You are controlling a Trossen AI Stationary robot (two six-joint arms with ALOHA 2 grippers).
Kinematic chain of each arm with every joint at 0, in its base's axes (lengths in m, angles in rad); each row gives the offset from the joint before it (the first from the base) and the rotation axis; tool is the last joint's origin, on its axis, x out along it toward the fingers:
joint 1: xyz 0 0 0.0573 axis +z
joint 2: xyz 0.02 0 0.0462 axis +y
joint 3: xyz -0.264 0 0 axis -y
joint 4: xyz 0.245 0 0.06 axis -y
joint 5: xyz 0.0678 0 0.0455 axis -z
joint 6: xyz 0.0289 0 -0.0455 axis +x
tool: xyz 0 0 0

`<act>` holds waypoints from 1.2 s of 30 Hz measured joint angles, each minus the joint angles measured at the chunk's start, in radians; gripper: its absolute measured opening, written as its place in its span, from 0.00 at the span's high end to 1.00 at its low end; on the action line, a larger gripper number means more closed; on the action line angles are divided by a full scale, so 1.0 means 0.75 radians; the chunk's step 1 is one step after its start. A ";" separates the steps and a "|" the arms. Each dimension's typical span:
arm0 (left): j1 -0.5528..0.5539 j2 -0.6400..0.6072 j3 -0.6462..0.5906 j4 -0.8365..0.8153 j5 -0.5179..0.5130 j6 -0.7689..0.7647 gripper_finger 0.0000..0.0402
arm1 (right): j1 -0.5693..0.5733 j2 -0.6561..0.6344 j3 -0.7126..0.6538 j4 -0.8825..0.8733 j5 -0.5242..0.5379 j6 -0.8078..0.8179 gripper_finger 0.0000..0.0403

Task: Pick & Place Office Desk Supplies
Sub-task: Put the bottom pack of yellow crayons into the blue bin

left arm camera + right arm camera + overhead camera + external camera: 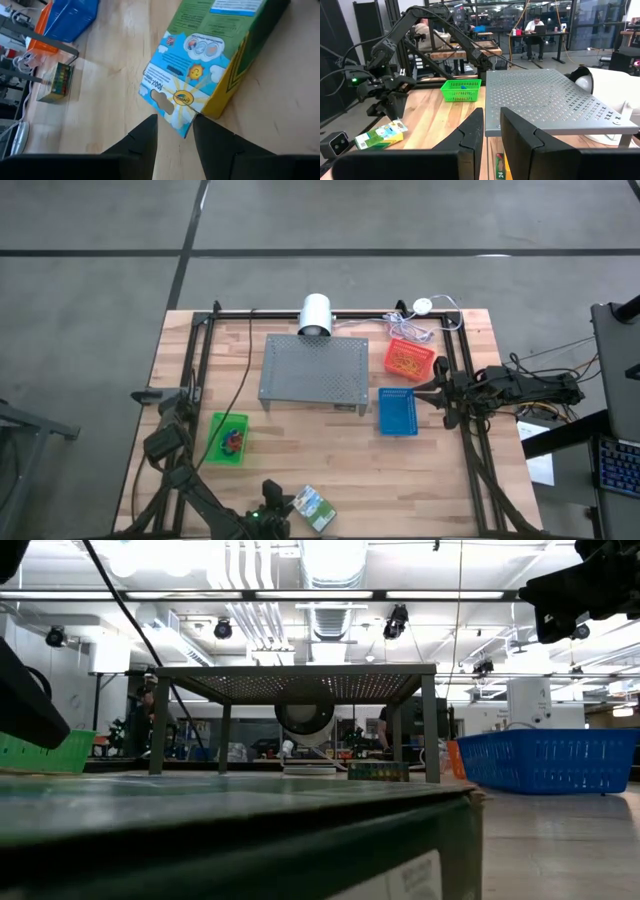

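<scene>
Crayon box [316,507] lies flat on the wooden table [300,450], near the front edge, just beside the left gripper [283,506]. In the left wrist view the box's [200,65] blue end points at the two dark fingers [142,142]; the box corner sits in the gap at the fingertips. Fingers stand apart with bare wood visible between them; contact with the carton cannot be told. Nothing is lifted.

From the right wrist view, the left gripper [390,102] hangs beside the crayon box [380,136], box resting on the tabletop.

Right gripper [432,393] waits beside the blue basket [397,412], at the right side of the table, fingers [470,132] nearly together with a narrow slot, holding nothing.

Green basket [229,438] with small red and blue bands inside stands left of centre, well apart from the box. Grey perforated stand [314,369] occupies mid-table; red basket [408,358] lies behind the blue one.

Bare wood is open between the box, the green basket and the stand. Table front edge is close in front of the box.
</scene>
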 joint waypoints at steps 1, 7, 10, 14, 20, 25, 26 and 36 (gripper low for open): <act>0.001 0.000 0.000 0.006 0.014 0.023 0.68 | 0.000 0.000 0.000 0.000 0.000 0.000 0.84; 0.004 -0.009 -0.035 0.116 0.095 0.221 0.73 | 0.000 0.000 0.000 0.000 0.000 0.000 0.84; 0.008 -0.015 -0.078 0.183 0.083 0.267 0.76 | 0.000 0.000 0.000 0.000 0.000 0.000 0.84; 0.029 -0.017 -0.109 0.216 0.094 0.238 0.79 | 0.000 0.000 0.000 0.000 0.000 0.000 0.84; 0.032 -0.013 -0.099 0.225 0.098 0.302 0.82 | 0.000 0.000 0.000 0.000 0.000 0.000 0.84; 0.033 -0.012 -0.099 0.231 0.093 0.318 0.91 | 0.000 0.000 0.000 0.000 0.000 0.000 0.84; 0.033 -0.012 -0.100 0.232 0.089 0.318 0.93 | 0.000 0.000 0.000 0.000 0.000 0.000 0.84; 0.033 -0.032 -0.106 0.231 0.060 0.297 0.99 | 0.000 0.000 0.000 0.000 0.000 0.000 0.84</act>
